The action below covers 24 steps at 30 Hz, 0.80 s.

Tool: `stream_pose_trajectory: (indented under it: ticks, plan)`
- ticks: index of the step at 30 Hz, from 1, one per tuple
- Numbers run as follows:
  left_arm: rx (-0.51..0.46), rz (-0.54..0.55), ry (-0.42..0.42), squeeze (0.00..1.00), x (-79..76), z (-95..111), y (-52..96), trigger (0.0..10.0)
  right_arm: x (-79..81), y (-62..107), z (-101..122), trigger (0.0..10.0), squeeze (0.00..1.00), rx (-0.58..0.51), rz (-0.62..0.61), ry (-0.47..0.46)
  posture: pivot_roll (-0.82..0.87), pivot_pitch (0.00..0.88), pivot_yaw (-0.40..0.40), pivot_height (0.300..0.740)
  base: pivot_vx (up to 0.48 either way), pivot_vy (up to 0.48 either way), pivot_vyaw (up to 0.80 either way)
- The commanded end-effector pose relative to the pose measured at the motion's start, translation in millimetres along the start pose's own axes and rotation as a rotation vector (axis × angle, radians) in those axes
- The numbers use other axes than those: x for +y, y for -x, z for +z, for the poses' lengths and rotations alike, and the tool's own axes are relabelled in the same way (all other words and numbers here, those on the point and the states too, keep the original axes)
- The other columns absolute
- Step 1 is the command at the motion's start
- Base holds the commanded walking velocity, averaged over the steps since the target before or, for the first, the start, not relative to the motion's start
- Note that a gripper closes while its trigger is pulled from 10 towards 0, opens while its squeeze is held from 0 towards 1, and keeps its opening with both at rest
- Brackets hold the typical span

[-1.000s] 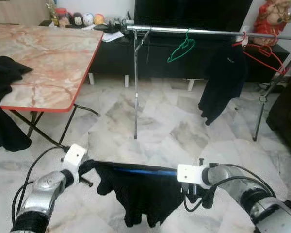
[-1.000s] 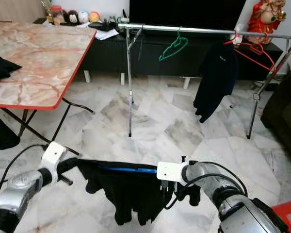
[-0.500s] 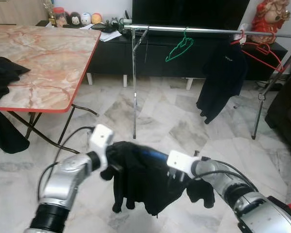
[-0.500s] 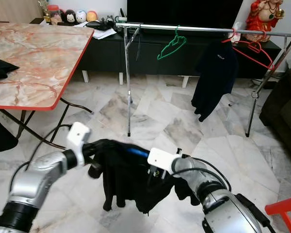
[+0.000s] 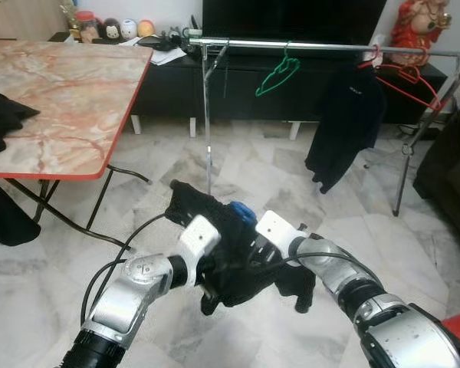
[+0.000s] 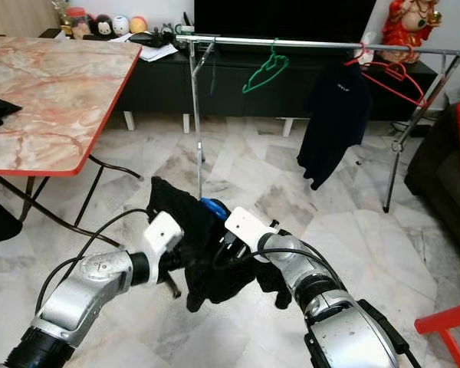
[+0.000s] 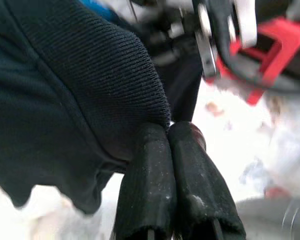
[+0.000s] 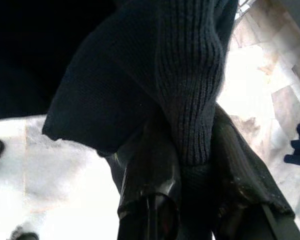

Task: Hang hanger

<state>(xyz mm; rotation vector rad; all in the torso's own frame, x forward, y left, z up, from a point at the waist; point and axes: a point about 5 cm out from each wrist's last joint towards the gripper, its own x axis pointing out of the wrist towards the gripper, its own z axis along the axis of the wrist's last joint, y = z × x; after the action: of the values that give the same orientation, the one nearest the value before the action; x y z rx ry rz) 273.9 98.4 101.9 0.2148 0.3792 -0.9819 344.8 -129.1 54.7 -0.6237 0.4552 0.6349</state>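
- Left eye view: both arms meet low before the robot, bunching a black garment (image 5: 230, 253) on a blue hanger (image 5: 241, 212) between them; the left gripper (image 5: 207, 287) and right gripper (image 5: 254, 257) are buried in the cloth; the step in hand looks like adjusting the garment on the hanger, away from the clothes rail (image 5: 307, 47), which stands well apart across the marble floor (image 5: 238, 169); the next move, as I judge it, calls for walking closer and lifting the hanger's hook over the bar, in the free stretch beside the green hanger (image 5: 274, 77); the rail is a thin shiny metal tube; a black shirt (image 5: 345, 123) and a red wire hanger (image 5: 402, 80) already hang on it; a marble-patterned table (image 5: 69, 92) with a red edge stands to the left.
- Right eye view: same scene; the garment droops limp and matte, soft folds over the smooth blue plastic.
- Left wrist view: the two black fingers (image 7: 147, 185) are pressed together, pinching the fine-knit edge of the cloth.
- Right wrist view: the fingers (image 8: 150, 165) stand slightly apart, clamped on a ribbed, thicker band of the garment.
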Motion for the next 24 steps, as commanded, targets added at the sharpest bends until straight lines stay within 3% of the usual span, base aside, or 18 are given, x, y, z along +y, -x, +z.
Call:
stream_pose_trajectory:
  ticks: [1,2,3,4,5,6,13,14,15,16,24]
  plan:
    - [0.038,-0.044,-0.049,0.0,-6.5,-3.4,-2.6,0.0,-13.3,0.7,20.3,0.0,0.0,-0.085,-0.038,-0.03,0.08,0.0,-0.079,0.74,0.0,0.0,0.0]
    - [0.047,-0.048,-0.057,0.0,-6.7,-4.4,-2.7,0.0,-13.6,0.7,21.1,0.0,0.0,-0.089,-0.039,-0.036,0.08,0.0,-0.079,0.74,0.0,0.0,0.0]
    - [0.081,-0.072,-0.098,0.0,-9.0,-7.4,-2.2,0.8,-13.6,0.6,22.9,0.0,0.0,-0.095,-0.032,-0.027,0.08,0.0,-0.079,0.74,0.0,0.0,0.0]
    - [0.089,-0.082,-0.114,0.0,-10.0,-8.1,-2.0,2.7,-13.6,0.5,23.4,0.0,0.0,-0.096,-0.031,-0.024,0.08,0.0,-0.078,0.74,0.0,0.0,0.0]
    - [0.096,-0.084,-0.131,0.0,-10.4,-8.6,-1.8,5.9,-13.5,0.4,23.9,0.0,0.0,-0.099,-0.029,-0.027,0.08,0.0,-0.078,0.74,0.0,0.0,0.0]
    - [0.107,-0.076,-0.144,0.0,-9.2,-9.8,-1.9,10.0,-13.5,0.5,25.2,0.0,0.0,-0.111,-0.024,-0.033,0.08,0.0,-0.078,0.74,0.0,0.0,0.0]
    - [0.085,-0.07,-0.152,0.01,-4.4,-9.1,3.1,10.0,-13.2,2.3,27.7,0.0,0.0,-0.159,0.004,-0.037,0.08,0.0,-0.079,0.74,0.0,0.0,0.0]
    - [0.081,-0.08,-0.153,0.91,-5.2,-9.0,3.9,10.0,-13.2,2.6,26.5,0.0,0.0,-0.157,0.007,-0.038,0.08,0.0,-0.08,0.74,0.0,0.0,0.0]
    - [0.051,-0.099,-0.171,0.91,-7.5,-6.6,5.4,10.0,-13.0,2.9,25.0,0.0,0.0,-0.154,0.009,-0.039,0.08,0.0,-0.08,0.74,0.0,0.0,0.0]
    - [0.034,-0.106,-0.16,1.0,-8.5,-4.8,6.1,10.0,-12.9,3.1,24.5,0.0,0.0,-0.153,0.012,-0.035,0.08,0.0,-0.08,0.74,0.0,0.0,0.0]
    - [0.016,-0.172,-0.15,1.0,-16.1,-4.5,8.4,10.0,-12.6,3.5,24.3,0.0,0.0,-0.162,0.019,-0.033,0.08,0.0,-0.078,0.74,0.0,0.0,0.0]
